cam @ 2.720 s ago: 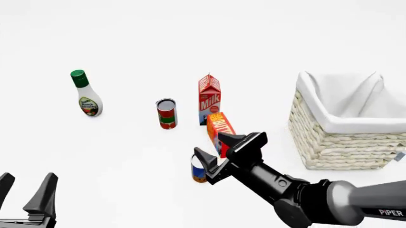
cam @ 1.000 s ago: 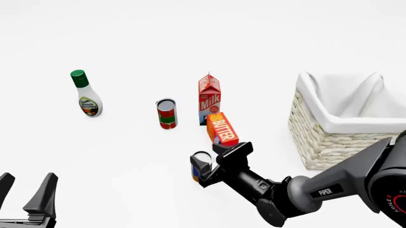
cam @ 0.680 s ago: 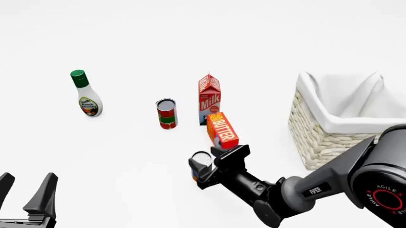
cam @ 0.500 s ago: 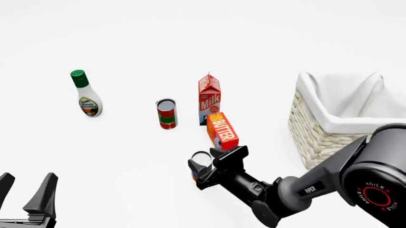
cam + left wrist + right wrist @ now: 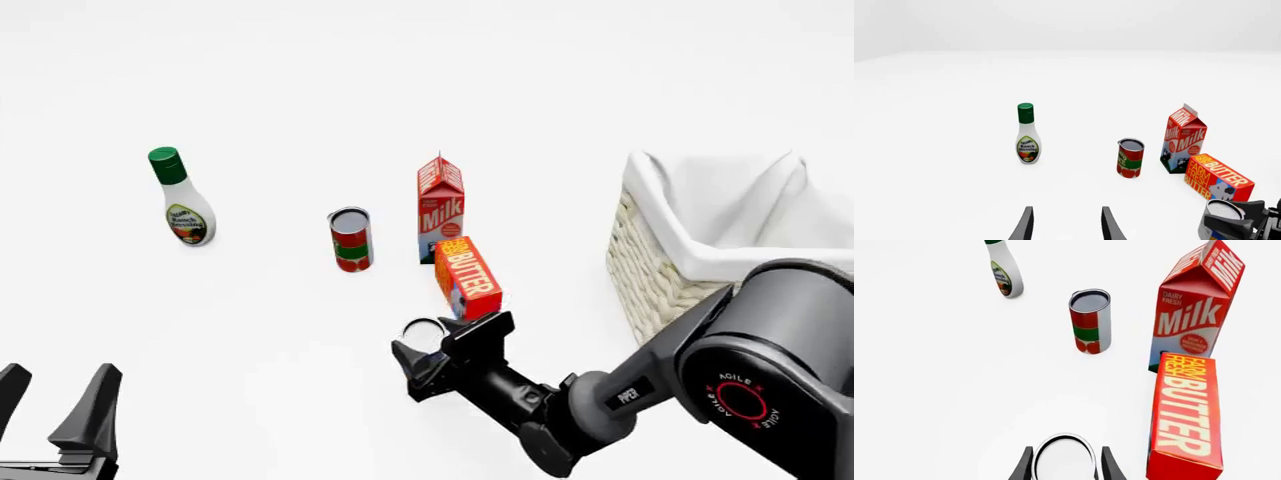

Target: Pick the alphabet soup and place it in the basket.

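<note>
The alphabet soup [image 5: 423, 331] stands upright on the table just in front of the butter box; mostly its silvery top shows. My right gripper [image 5: 451, 340] is down around the can with a finger on each side, open. In the right wrist view the alphabet soup's top [image 5: 1064, 462] lies between the two fingertips [image 5: 1026, 466] with a thin gap at each side. The basket [image 5: 654, 290], cream wicker with a white liner, stands at the right. My left gripper [image 5: 54, 398] hangs open at the near left, holding nothing. The left wrist view catches the alphabet soup [image 5: 1219, 212] at its edge.
A butter box [image 5: 467, 272] lies right beside the soup can, with a milk carton [image 5: 441, 205] behind it. A red-and-green can [image 5: 351, 240] stands left of the carton, and a dressing bottle [image 5: 180, 200] stands further left.
My right gripper has sunk lower and slid forward around the soup can, and the arm has swung in closer to the camera. The can and the left arm have stayed put.
</note>
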